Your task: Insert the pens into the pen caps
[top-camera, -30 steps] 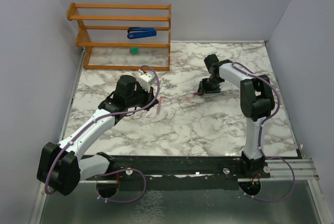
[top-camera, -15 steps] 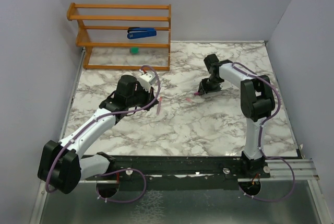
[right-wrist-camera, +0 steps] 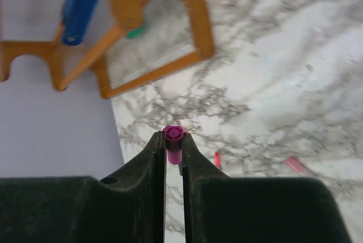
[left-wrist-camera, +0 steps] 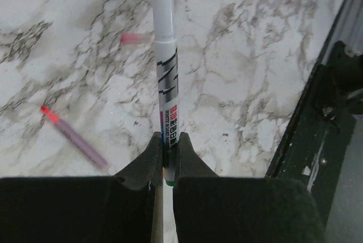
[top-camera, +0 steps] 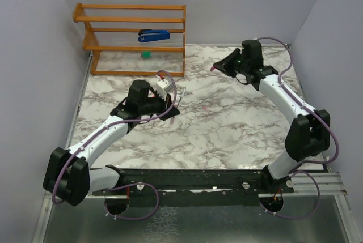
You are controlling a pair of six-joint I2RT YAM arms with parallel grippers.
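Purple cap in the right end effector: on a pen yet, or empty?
Empty. The purple cap shows its open mouth between the right end effector fingers, no pen inside.

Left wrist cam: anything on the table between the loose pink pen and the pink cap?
Nothing: left wrist view shows only bare marble table between pink pen and pink cap. The gripped grey pen passes right of the cap, not between.

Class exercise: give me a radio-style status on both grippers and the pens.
Left gripper shut on white-grey pen. Right gripper shut on purple cap. Pink pen, pink cap on marble.
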